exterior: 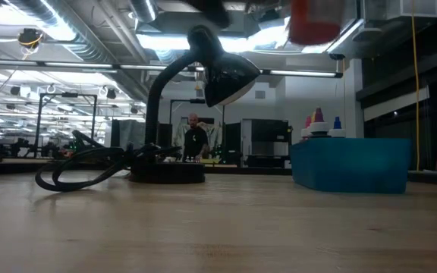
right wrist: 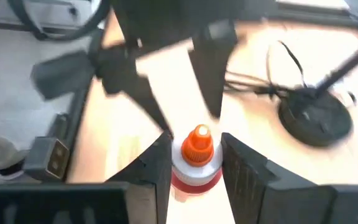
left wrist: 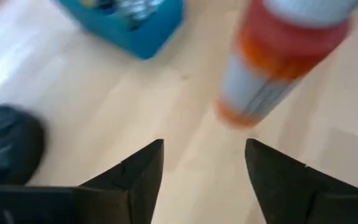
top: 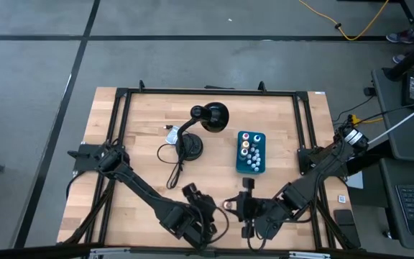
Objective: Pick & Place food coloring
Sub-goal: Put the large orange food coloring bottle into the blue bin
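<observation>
A food coloring bottle (right wrist: 195,163), whitish with red contents and an orange cap, sits between my right gripper's (right wrist: 196,138) fingers near the table's near edge (top: 230,206). My left gripper (left wrist: 204,146) is open and faces it from the left (top: 205,205). The bottle's bottom end hangs just beyond its fingertips without touching them. The low view shows the bottle (exterior: 313,19) high above the table. More small bottles (top: 250,150) stand upright in the teal box (top: 238,162). My right gripper pinches the bottle's white collar, just below the orange cap, between its two fingers. It comes slanting down from the table's right. The bottle lies along the fingers, and its bottom end sticks out past the fingertips toward the left gripper. The bottle is lifted clear.
The black desk lamp (top: 208,117) stands mid-table on its round base (top: 188,147), with its cord (top: 169,160) looped on the wood. The teal box sits right of the lamp. A black frame (top: 207,91) runs along the table's edges. A person (exterior: 195,139) stands far behind the table.
</observation>
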